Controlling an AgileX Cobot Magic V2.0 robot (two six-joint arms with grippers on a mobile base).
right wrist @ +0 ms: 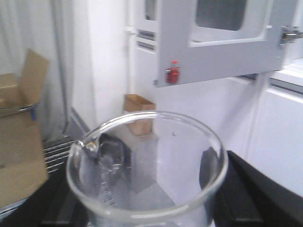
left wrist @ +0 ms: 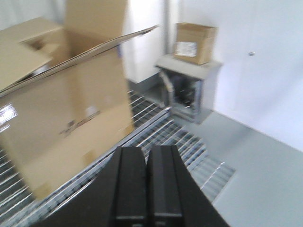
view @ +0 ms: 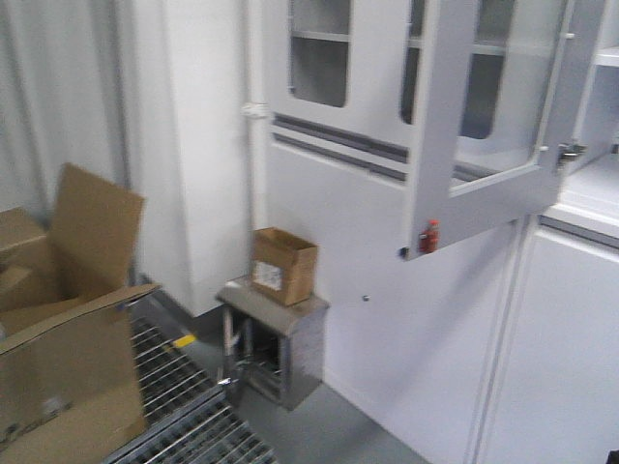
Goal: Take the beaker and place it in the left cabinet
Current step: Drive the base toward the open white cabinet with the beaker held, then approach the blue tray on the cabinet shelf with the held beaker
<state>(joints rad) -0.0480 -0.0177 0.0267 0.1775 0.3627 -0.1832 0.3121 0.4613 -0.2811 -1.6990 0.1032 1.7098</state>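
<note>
The right gripper [right wrist: 156, 194] is clamped on the beaker [right wrist: 147, 212]. Its dark fingers [right wrist: 236, 184] press the clear glass wall from both sides, and the rim's pouring spout points to the gripper's left. The left gripper [left wrist: 146, 153] has its black fingers pressed together with nothing between them. Ahead and to the left of it, a large open cardboard box [left wrist: 71, 113] stands on a metal grating [left wrist: 189, 142]. Farther ahead, a small steel stand [left wrist: 191, 90] carries a small cardboard box [left wrist: 194, 42]. Beyond the beaker, above and to the right of the right gripper, a glazed door [right wrist: 222, 52] hangs open from the light grey cabinet [view: 590, 198]. A small red fitting [right wrist: 173, 74] sits at the door's lower corner.
</note>
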